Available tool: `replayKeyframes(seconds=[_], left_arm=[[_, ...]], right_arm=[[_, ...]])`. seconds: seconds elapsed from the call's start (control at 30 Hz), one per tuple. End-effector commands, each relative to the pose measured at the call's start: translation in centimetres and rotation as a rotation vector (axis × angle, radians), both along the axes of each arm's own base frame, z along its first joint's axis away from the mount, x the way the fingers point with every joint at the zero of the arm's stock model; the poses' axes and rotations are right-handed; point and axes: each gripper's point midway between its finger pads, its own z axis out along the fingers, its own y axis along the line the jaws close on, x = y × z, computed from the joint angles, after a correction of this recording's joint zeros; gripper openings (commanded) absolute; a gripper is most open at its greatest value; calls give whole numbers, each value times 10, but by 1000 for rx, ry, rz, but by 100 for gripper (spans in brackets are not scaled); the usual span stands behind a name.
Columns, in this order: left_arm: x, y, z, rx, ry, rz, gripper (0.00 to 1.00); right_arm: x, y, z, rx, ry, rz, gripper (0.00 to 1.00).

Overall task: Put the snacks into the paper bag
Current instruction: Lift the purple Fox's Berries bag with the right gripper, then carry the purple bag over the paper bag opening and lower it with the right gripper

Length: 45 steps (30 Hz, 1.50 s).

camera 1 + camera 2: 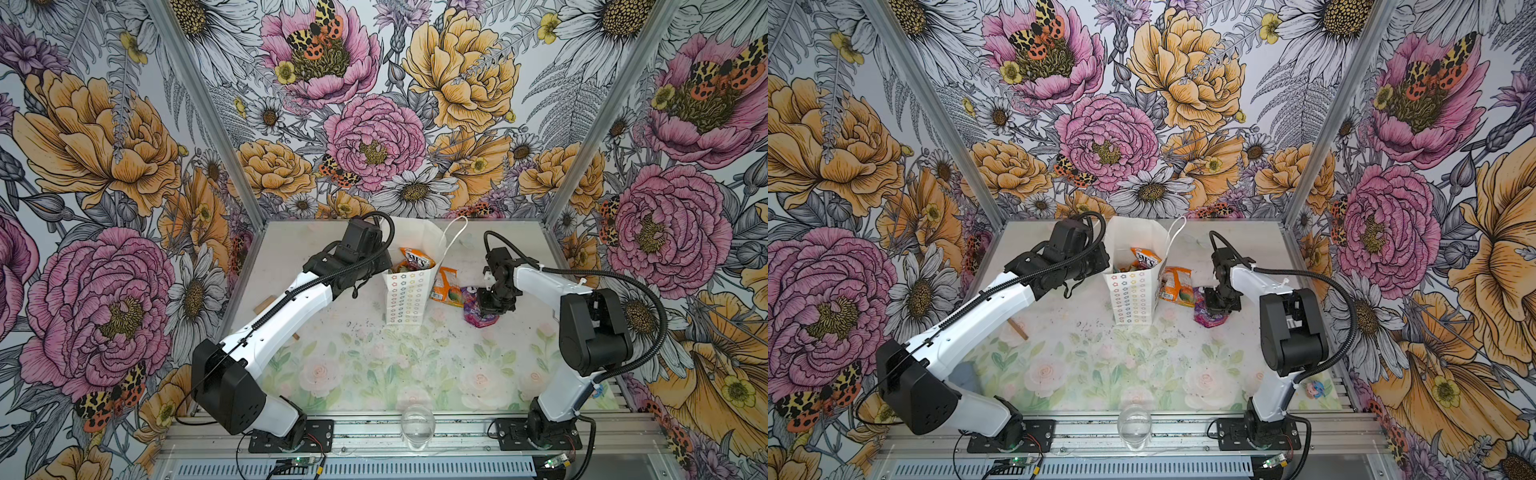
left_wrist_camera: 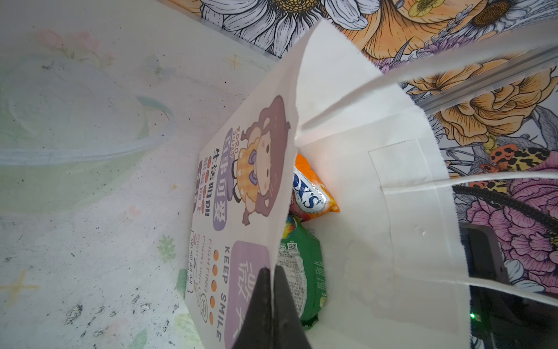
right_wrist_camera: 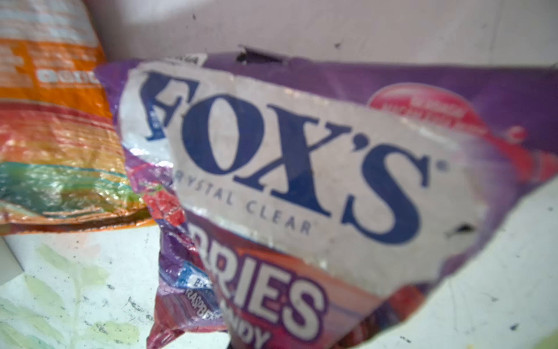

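White paper forms the largest item after the table (image 1: pixel 374 365): the paper bag (image 1: pixel 409 299) stands upright at the back middle, mouth up. The left pincer (image 2: pixel 271 272) is clamped tight on the rim of one bag wall, evidently to steady the bag and hold its mouth open. Inside lie an orange packet (image 2: pixel 311 193) and a green packet (image 2: pixel 302 281). Outside, just beside the bag, a loose orange packet (image 1: pixel 445 286) lies flat, its edge meeting a purple packet (image 1: pixel 480 318). The right pincer (image 1: pixel 488 307) is down on the purple packet, presumably the next to go in.

Not determinable: whether those jaws have a grip, since the right wrist view shows only the packet's blurred face. The bag's floor is hidden, so its contents cannot be counted.
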Motion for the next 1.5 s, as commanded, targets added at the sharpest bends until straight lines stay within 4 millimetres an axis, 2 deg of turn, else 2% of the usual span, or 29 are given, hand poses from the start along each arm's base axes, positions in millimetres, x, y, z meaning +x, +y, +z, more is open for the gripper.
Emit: replayKeyframes(seconds=[0.0,0.13,0.2,0.27,0.47,0.57,0.67,0.9,1.03,1.13,1.23,1.3,1.37,1.47], left_arm=[[4,-4,18,-40,-50,-17,0],[3,-5,18,-42,-49,-19,0],[4,-5,19,-43,-50,-19,0],[4,-4,19,-41,-50,-18,0],[4,-5,20,-46,-53,-19,0],[4,-4,21,-46,-56,-18,0],[3,-6,22,-49,-55,-22,0],[3,-9,23,-55,-59,-26,0],[4,-13,26,-57,-63,-33,0],[4,-15,27,-57,-66,-40,0],[5,-16,28,-58,-68,-39,0],[5,-16,27,-56,-67,-38,0],[6,-16,28,-57,-69,-38,0],[6,-17,28,-59,-70,-40,0]], right_arm=[[-10,-3,6,1,14,-2,2],[-8,-3,22,20,-22,-7,2],[-6,-1,34,51,-49,-9,8],[-4,1,49,76,-81,-12,9],[7,0,101,114,-195,-31,6],[14,-1,134,124,-261,-40,3],[25,-1,181,137,-360,-46,0],[50,7,313,214,-671,-54,0],[52,21,375,245,-829,-35,0],[46,37,413,242,-935,-3,0],[41,64,441,297,-1014,54,0],[41,86,450,364,-1043,95,0],[44,103,453,398,-1060,119,0],[56,122,444,416,-1038,136,0]])
